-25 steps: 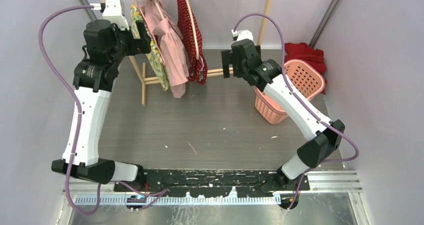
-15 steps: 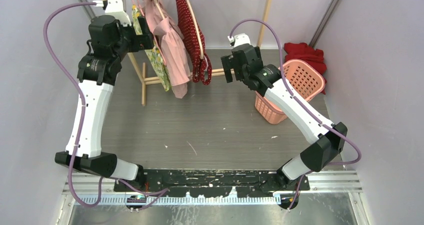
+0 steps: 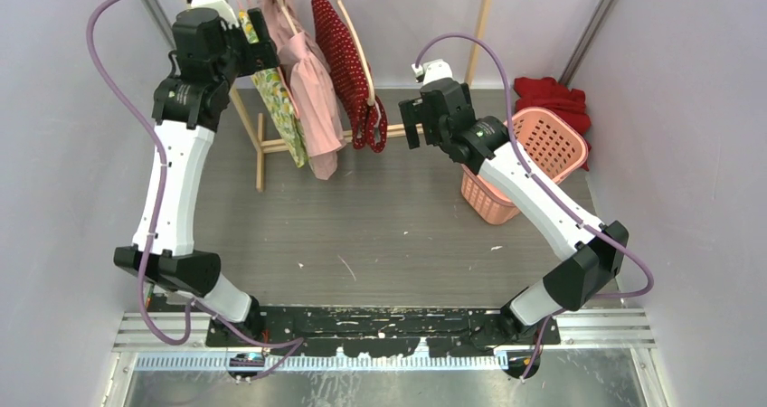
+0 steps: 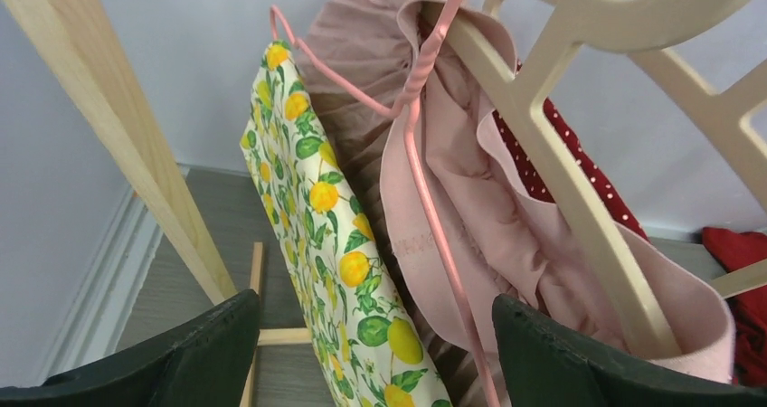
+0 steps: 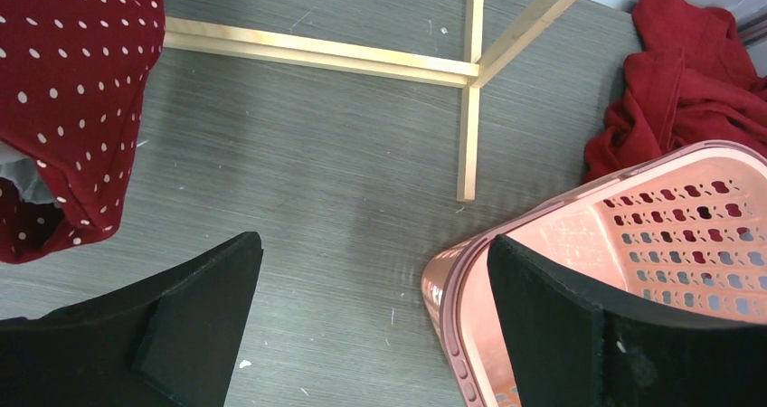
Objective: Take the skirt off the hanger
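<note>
Three garments hang on the wooden rack [image 3: 262, 145]: a lemon-print one [image 3: 276, 99] [image 4: 335, 244], a gathered pink one [image 3: 312, 90] [image 4: 452, 181] and a red dotted one [image 3: 348, 63] [image 4: 579, 181]. Which of them is the skirt I cannot tell. A pink wire hanger [image 4: 425, 208] runs down between the lemon and pink cloth, and a pale wooden hanger [image 4: 561, 181] carries pink fabric. My left gripper [image 3: 258, 50] [image 4: 373, 335] is open, close up against the lemon and pink garments and holding nothing. My right gripper [image 3: 409, 122] [image 5: 375, 262] is open over the floor, right of the red garment [image 5: 63, 99].
A salmon laundry basket [image 3: 534, 158] [image 5: 651, 235] stands on the floor under my right arm. A red cloth [image 3: 547, 90] [image 5: 687, 72] lies heaped behind it. The rack's slanted post [image 4: 118, 145] is left of my left gripper, and its floor bars [image 5: 317, 52] cross ahead of my right gripper.
My left arm has pushed further back to the rack's top, against the hanging garments. The red dotted garment has swung slightly. My right gripper has shifted a little.
</note>
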